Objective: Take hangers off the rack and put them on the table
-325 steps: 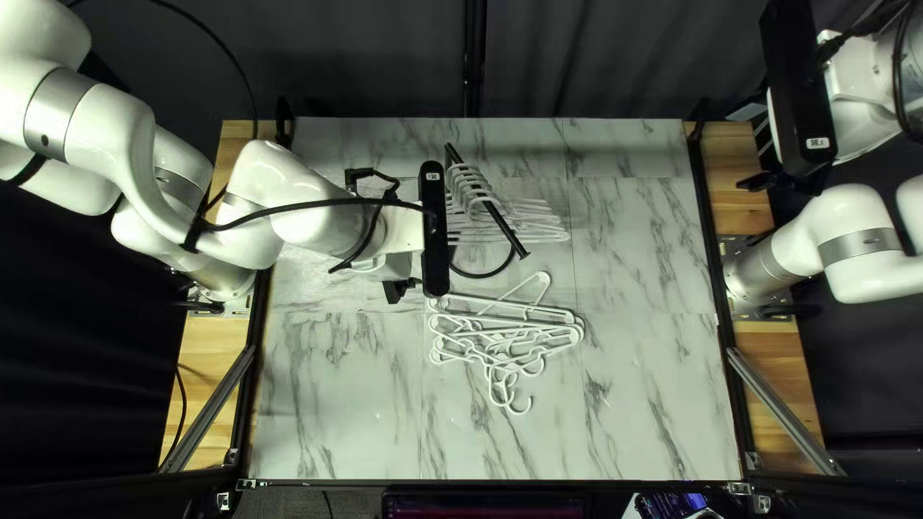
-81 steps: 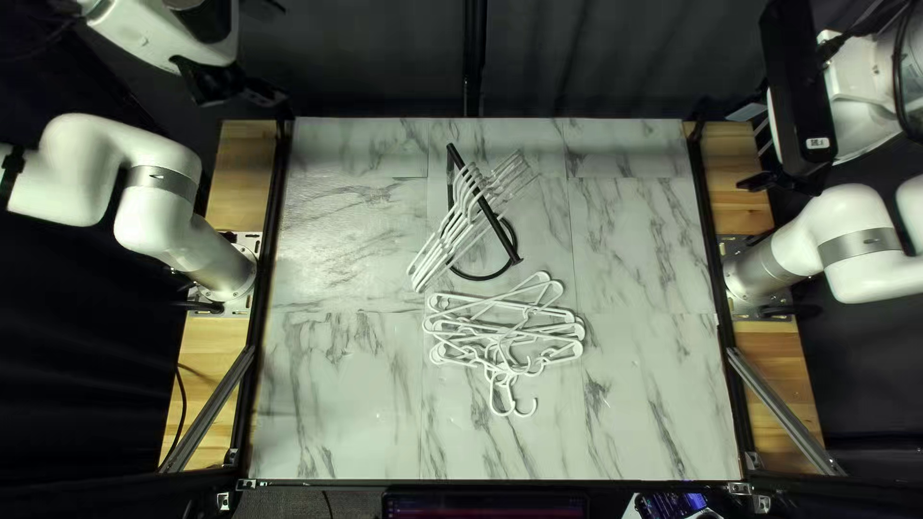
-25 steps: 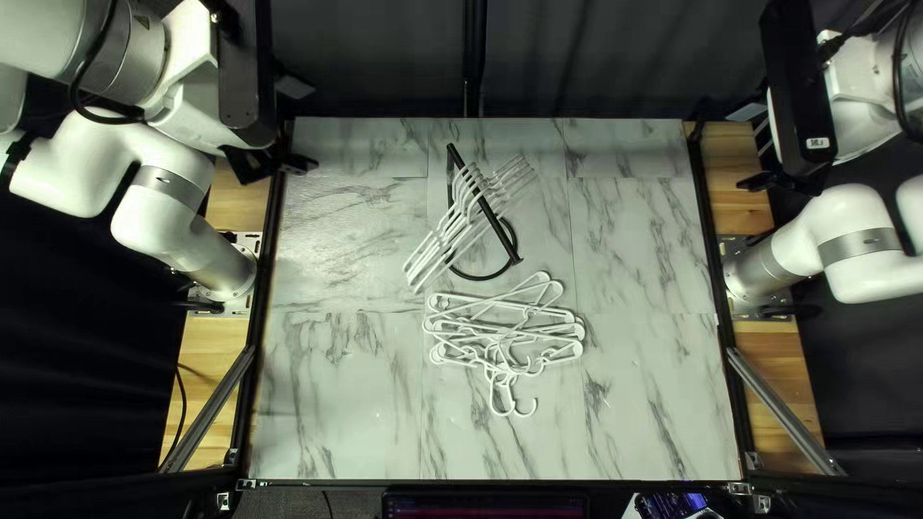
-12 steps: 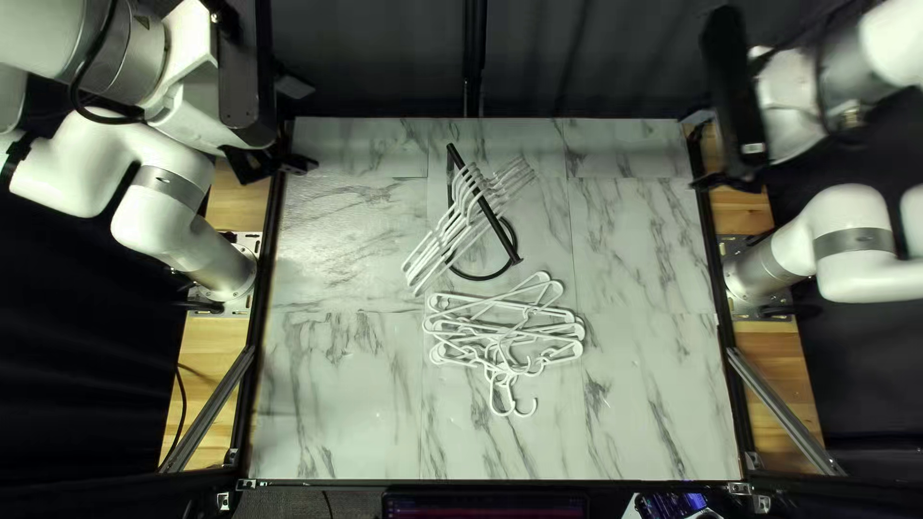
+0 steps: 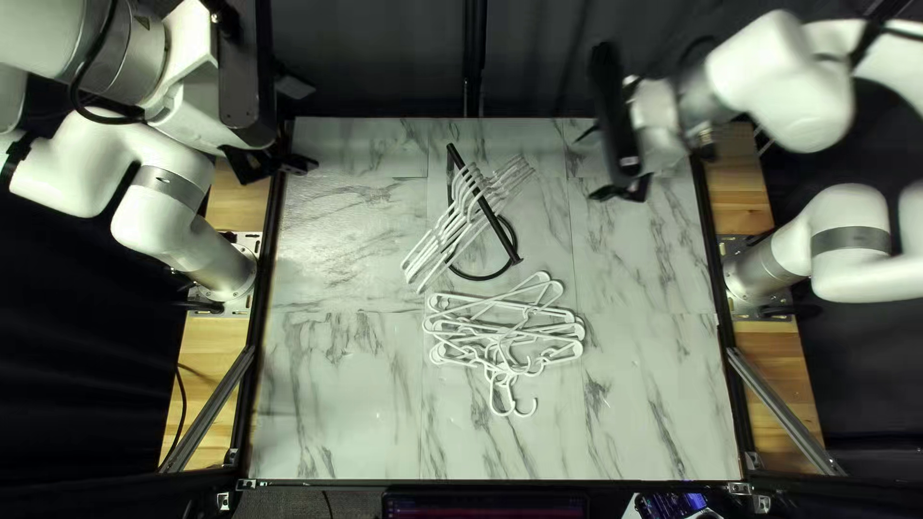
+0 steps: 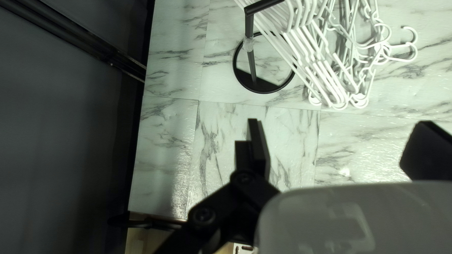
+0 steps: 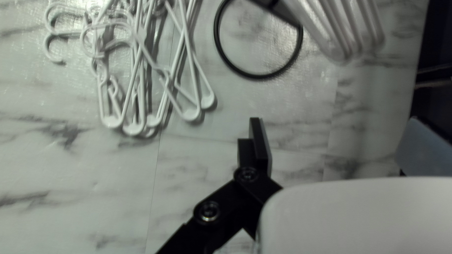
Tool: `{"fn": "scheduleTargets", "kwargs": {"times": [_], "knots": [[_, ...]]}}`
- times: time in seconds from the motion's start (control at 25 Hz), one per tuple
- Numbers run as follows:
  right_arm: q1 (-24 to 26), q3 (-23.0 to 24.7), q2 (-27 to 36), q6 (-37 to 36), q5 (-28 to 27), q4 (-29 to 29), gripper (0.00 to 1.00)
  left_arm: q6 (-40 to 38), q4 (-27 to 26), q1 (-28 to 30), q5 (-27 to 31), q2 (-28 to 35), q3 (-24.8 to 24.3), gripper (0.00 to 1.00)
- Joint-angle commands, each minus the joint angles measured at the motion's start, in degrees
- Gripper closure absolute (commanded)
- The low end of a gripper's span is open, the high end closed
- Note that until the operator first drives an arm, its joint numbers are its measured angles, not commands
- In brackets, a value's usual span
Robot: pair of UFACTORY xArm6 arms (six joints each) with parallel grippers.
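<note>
Marbled table (image 5: 654, 413), racked hangers (image 5: 468, 200) diagonal

Bench (image 5: 644, 413): top of pale, grey-veined marble pattern, seams visible; overhead surface sheen in soft patches; black rails (image 5: 707, 240) along its left and right edges; wooden boards (image 5: 207, 384) outside both; grey metal struts (image 5: 786, 408) slanting beside it; dark, folded curtain (image 5: 385, 58) beyond its far edge; dark screen (image 5: 486, 506) and grey floor (image 5: 288, 502) past its near edge.
</note>
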State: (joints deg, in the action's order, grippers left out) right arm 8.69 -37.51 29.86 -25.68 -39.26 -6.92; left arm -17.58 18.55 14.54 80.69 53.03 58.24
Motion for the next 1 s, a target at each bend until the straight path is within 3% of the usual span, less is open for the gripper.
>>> {"fn": "scheduleTargets", "kwargs": {"times": [0.04,0.48,1.0], "knots": [[-1.0,-2.0,-5.0,-3.0,4.2,-1.3,0.0,0.0,0.0,0.0,0.0,0.0,0.0,0.0],[-2.2,-5.5,-14.6,-10.2,11.0,-6.1,0.0,0.0,0.0,0.0,0.0,0.0,0.0,0.0],[-3.2,-3.1,-12.8,-8.3,11.9,-6.0,0.0,0.0,0.0,0.0,0.0,0.0,0.0,0.0]]}}
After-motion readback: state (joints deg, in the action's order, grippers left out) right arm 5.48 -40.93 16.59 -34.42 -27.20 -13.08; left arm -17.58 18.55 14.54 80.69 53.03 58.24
